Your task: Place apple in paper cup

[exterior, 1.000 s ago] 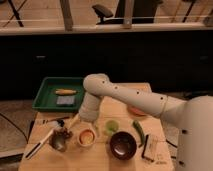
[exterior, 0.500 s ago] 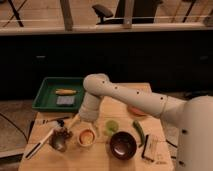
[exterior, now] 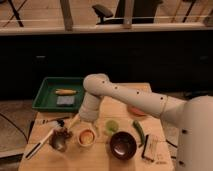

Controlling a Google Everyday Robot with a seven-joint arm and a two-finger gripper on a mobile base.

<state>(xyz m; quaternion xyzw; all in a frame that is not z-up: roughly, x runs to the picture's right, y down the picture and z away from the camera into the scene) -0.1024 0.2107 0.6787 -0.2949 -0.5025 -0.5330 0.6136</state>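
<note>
The paper cup (exterior: 86, 138) stands near the front of the wooden table (exterior: 115, 107), pale with a wide mouth. The apple (exterior: 86, 135) shows as an orange-yellow round shape inside the cup's mouth. My gripper (exterior: 84, 124) hangs at the end of the white arm (exterior: 125, 97), directly above and just behind the cup, close to its rim. The arm comes in from the right and bends down over the table's middle.
A shiny metal cup (exterior: 58, 143) and a dark reddish cluster (exterior: 62, 132) sit left of the paper cup. A light green cup (exterior: 111, 126), dark brown bowl (exterior: 123, 145), green vegetable (exterior: 139, 131) and orange-red disc (exterior: 135, 111) lie to its right. A green tray (exterior: 47, 97) stands behind on the left.
</note>
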